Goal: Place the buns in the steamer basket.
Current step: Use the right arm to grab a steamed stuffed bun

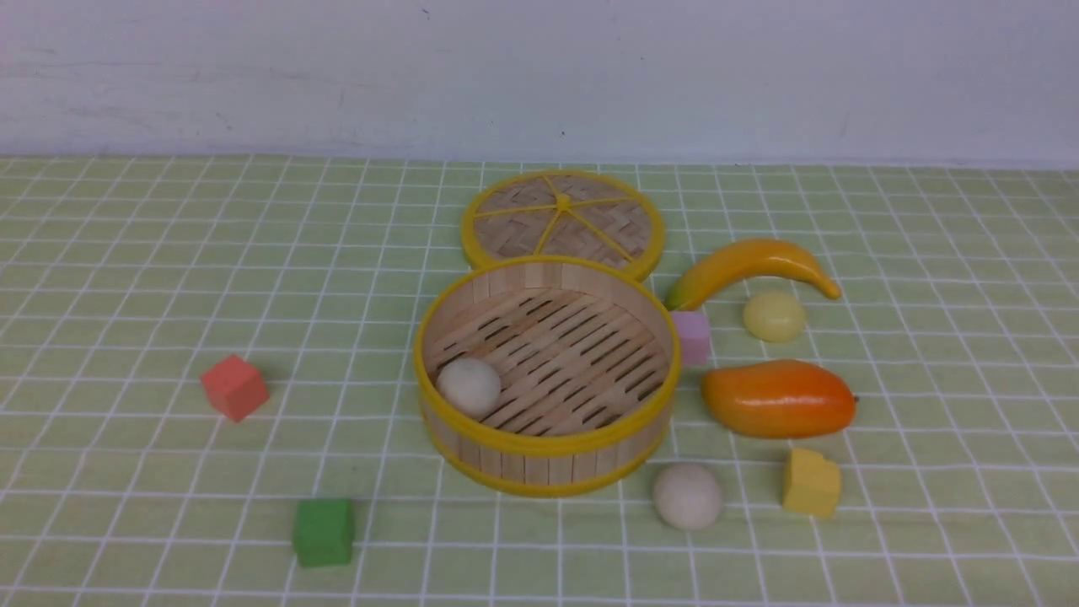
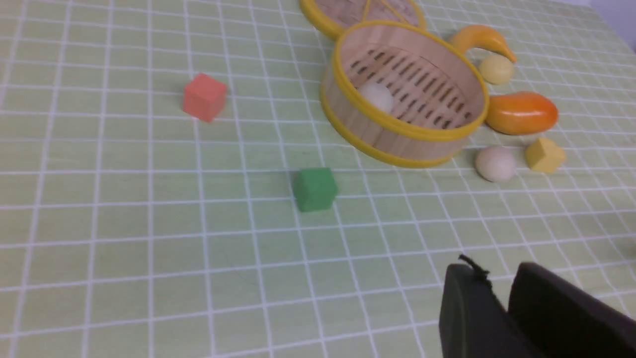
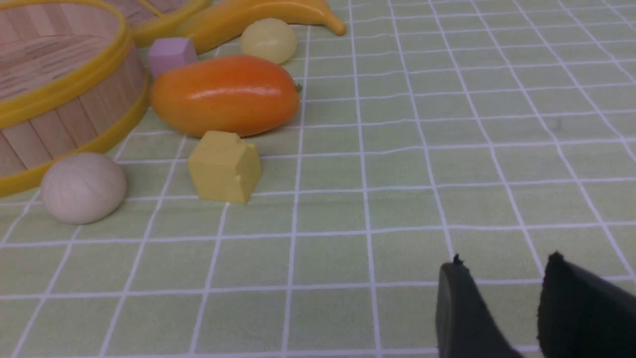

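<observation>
The bamboo steamer basket [image 1: 548, 440], mid-frame, holds one off-white bun [image 1: 469, 388] at its lower left; the right gripper's [image 3: 502, 263] fingertips stand apart, the left gripper's [image 2: 499, 271] slightly apart.

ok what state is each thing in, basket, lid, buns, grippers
steamer basket: upright, uncovered, one bun inside
lid: off, lying behind the basket
off-white bun: in the basket
beige bun: on the table, outside the basket
pale yellow bun: on the table, outside
left gripper: slightly open, empty
right gripper: open, empty
</observation>
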{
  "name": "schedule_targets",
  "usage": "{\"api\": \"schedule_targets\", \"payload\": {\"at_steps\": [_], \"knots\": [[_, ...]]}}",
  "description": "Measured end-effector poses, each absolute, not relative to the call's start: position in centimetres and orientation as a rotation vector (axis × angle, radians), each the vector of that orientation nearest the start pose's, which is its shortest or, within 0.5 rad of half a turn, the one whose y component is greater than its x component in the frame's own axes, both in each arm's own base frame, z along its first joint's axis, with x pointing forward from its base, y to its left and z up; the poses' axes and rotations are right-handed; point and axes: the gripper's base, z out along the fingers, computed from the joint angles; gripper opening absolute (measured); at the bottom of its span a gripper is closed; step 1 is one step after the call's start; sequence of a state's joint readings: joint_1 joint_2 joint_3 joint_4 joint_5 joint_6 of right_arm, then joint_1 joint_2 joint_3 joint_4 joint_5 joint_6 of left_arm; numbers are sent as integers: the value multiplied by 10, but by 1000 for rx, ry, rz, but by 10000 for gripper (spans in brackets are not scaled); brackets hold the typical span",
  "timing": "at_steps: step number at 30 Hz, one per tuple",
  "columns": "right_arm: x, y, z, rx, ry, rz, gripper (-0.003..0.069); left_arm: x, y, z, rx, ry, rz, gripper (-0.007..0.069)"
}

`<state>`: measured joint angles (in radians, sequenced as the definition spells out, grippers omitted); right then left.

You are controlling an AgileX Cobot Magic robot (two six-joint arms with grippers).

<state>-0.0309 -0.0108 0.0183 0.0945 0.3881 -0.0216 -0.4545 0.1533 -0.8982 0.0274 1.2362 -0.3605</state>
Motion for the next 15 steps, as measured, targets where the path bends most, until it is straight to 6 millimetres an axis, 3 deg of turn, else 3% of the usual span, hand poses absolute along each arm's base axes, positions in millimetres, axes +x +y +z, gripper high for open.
{"api": "schedule_targets", "payload": {"at_steps": [15], "knots": [[52,2,173,66,1877,58,241,-36,14,366,102,2016,-572,138]]}}
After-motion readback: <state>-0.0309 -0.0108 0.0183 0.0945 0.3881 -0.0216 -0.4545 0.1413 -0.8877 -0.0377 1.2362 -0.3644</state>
